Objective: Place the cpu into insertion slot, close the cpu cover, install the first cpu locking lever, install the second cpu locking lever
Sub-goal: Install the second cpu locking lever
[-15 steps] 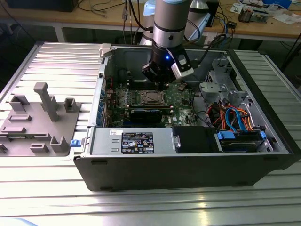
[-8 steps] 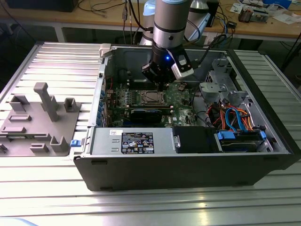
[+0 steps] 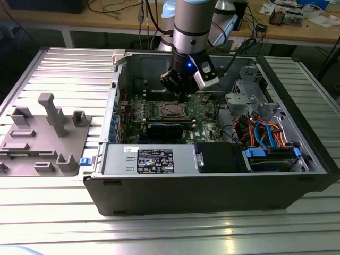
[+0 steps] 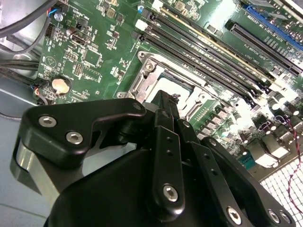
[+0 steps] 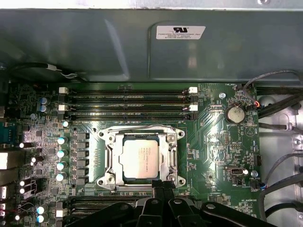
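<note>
First wrist view is showing the cpu (image 5: 140,161) sitting in the insertion slot (image 5: 110,177) with the cpu cover (image 5: 166,158) lying closed over it. The gripper (image 5: 163,187) is hovering at the socket's edge, its fingers (image 5: 156,190) pressed together, holding nothing.

Near edge of the insertion slot (image 5: 140,160) — and its rim in the second wrist view — behind the hand (image 5: 163,188).
</note>
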